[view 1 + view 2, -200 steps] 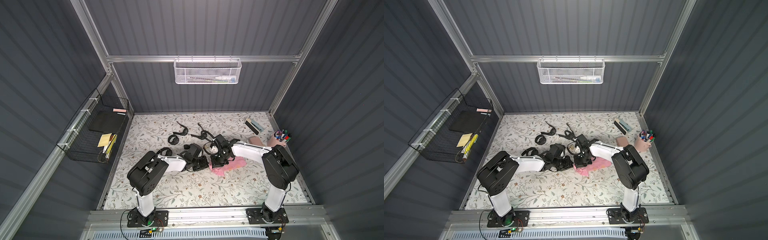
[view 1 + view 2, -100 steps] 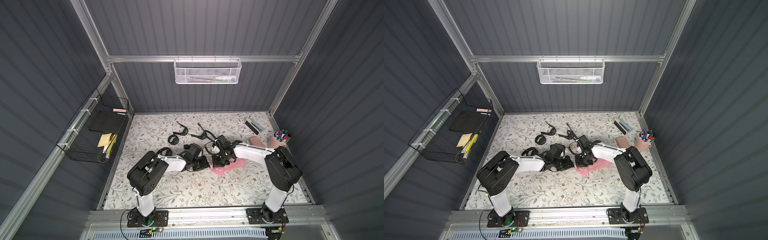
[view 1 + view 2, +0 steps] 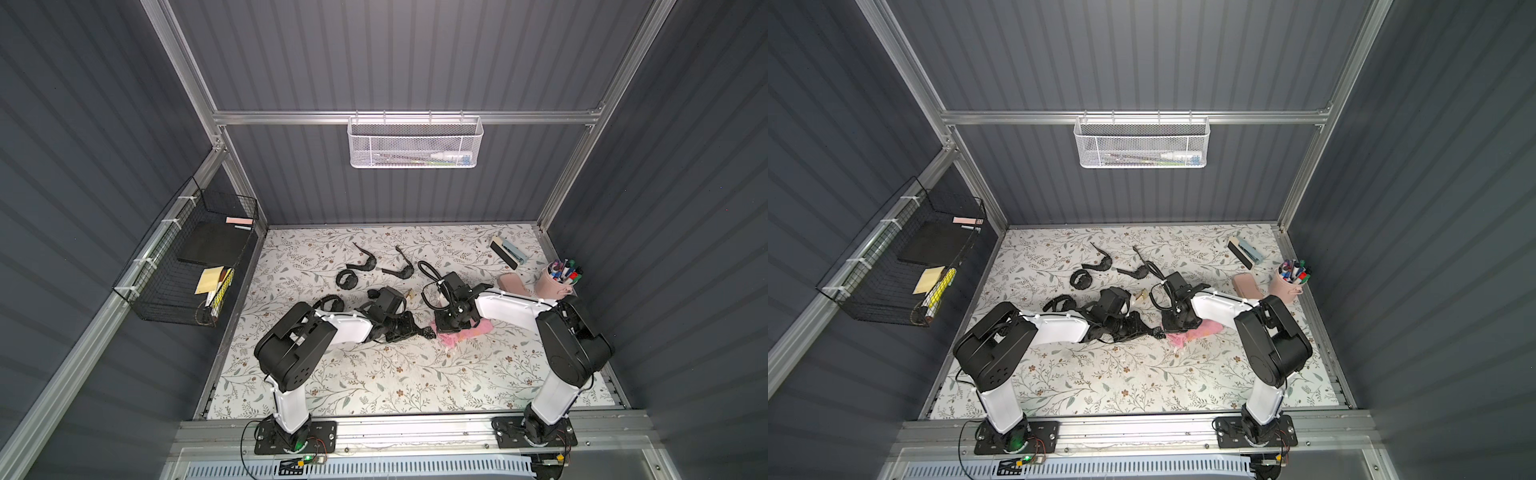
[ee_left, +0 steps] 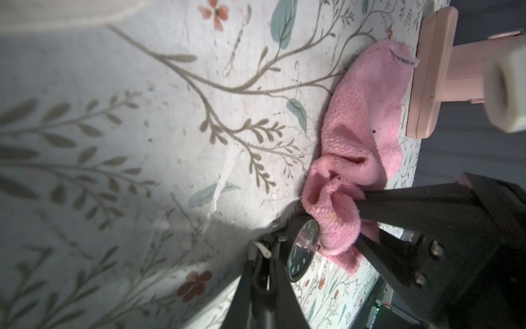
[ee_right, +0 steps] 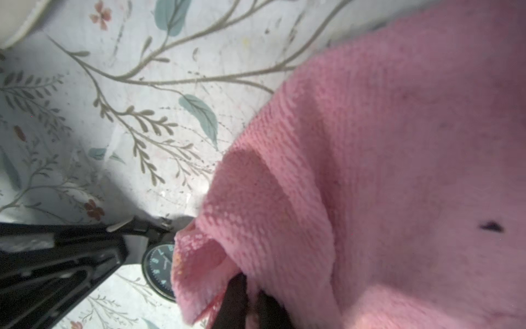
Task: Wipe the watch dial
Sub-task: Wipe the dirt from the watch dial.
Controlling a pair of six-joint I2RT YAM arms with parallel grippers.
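Note:
The watch dial (image 4: 303, 250) is black with pale markings and stands on edge just above the floral mat. My left gripper (image 4: 263, 273) is shut on the watch's black strap beside the dial (image 3: 428, 332). My right gripper (image 5: 252, 302) is shut on a bunched fold of the pink cloth (image 5: 370, 171). That fold presses against the dial (image 5: 159, 267) and covers part of its face. In both top views the two grippers meet at mid-table, left gripper (image 3: 1138, 328) and right gripper (image 3: 1177, 322), with the cloth (image 3: 465, 332) trailing on the mat to the right.
Several other black watches and straps (image 3: 361, 266) lie behind the arms. A pink case (image 3: 513, 282), a pen cup (image 3: 559, 278) and a dark eraser-like block (image 3: 509, 251) stand at the back right. A black wire basket (image 3: 187, 266) hangs on the left wall.
My right gripper has shifted slightly with the cloth against the dial. The left arm holds its place.

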